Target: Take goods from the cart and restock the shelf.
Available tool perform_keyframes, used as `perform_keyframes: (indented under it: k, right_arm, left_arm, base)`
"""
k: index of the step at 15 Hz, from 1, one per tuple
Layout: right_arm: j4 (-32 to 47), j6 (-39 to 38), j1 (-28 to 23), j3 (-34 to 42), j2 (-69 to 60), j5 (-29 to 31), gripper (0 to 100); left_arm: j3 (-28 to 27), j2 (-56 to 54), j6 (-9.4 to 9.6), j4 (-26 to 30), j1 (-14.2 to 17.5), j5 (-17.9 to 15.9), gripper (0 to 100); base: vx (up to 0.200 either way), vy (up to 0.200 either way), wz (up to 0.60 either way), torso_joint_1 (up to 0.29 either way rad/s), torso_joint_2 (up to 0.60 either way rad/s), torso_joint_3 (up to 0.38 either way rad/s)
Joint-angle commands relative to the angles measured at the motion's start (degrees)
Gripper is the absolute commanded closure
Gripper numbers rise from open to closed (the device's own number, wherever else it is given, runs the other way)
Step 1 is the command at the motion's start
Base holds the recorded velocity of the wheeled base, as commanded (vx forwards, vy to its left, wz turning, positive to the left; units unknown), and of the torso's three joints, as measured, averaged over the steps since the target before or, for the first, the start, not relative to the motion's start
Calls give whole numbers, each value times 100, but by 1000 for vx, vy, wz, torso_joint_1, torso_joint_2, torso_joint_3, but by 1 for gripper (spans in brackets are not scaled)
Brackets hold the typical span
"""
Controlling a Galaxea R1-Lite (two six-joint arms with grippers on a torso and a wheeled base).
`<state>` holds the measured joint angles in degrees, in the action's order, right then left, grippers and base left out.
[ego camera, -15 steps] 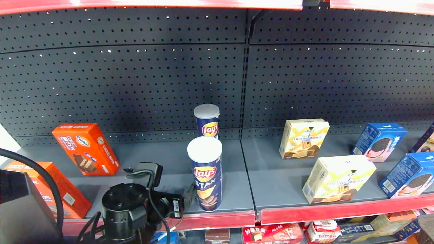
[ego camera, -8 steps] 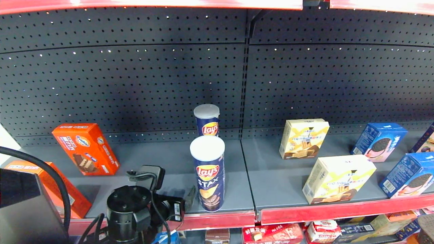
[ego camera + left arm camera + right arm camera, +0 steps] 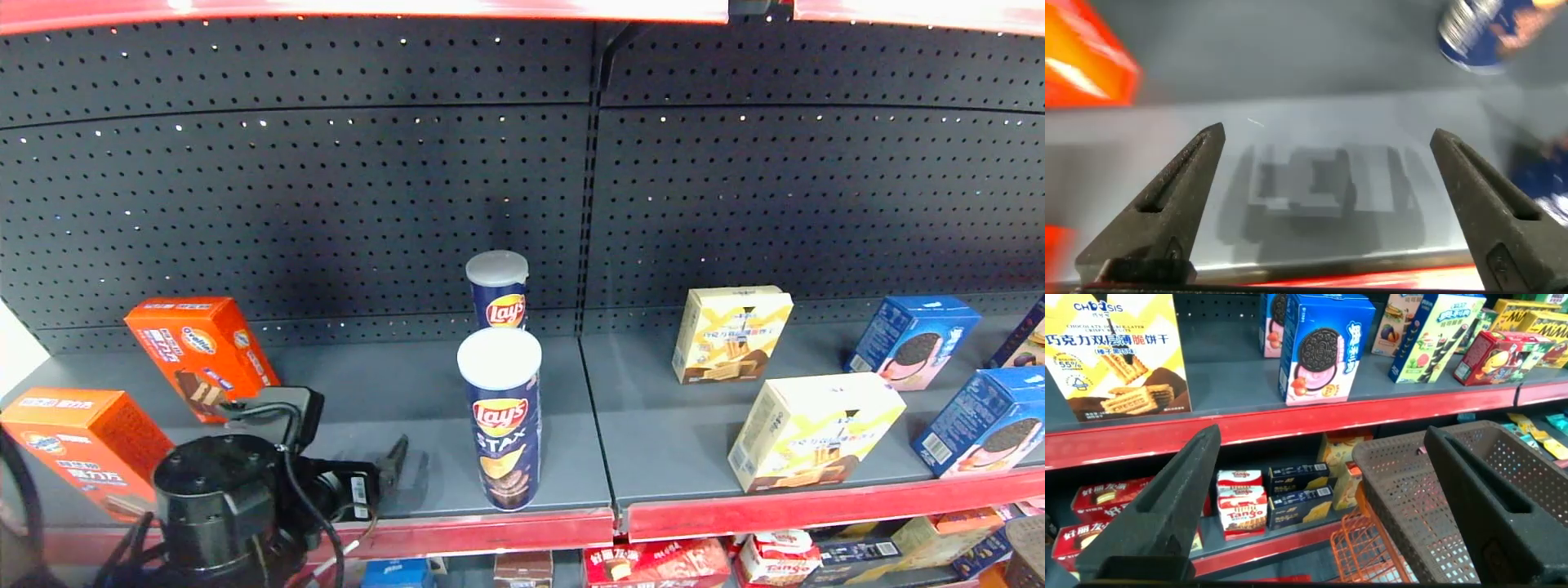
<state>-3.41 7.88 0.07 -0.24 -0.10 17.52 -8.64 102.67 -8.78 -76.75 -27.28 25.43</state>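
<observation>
— Left claw [image 3: 1327, 135]: released, empty, low over the shelf [image 3: 384, 384], just left of the front chips can [image 3: 500, 416].
— And that can?
— Upright at the shelf's front edge (a second can [image 3: 497, 287] stands right behind it).
— Right claw [image 3: 1324, 434]?
— Spread wide, holding nothing, near a brown mesh basket [image 3: 1413, 506].
</observation>
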Motion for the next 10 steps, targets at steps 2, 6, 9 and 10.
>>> perform_keyframes:
  k: [2, 6, 9, 10]
  right_arm:
    - [-1, 12, 1, -2, 10, -3, 0]
    - [-1, 4, 1, -2, 10, -3, 0]
    - [-1, 12, 1, -2, 10, -20, 0]
    - [-1, 12, 1, -2, 10, -29, 0]
  left_arm:
    - [-32, -2409, 465, 1567, 865, -425, 0]
    - [-357, -4914, 403, 4221, 847, -407, 0]
    - [-164, -6593, 324, 5478, 1621, -381, 0]
    - [-59, -7085, 324, 5891, 1726, -381, 0]
  base:
    - [0, 0, 0, 0, 0, 0]
    - [0, 0, 0, 0, 0, 0]
    - [0, 0, 0, 0, 0, 0]
    - [0, 0, 0, 0, 0, 0]
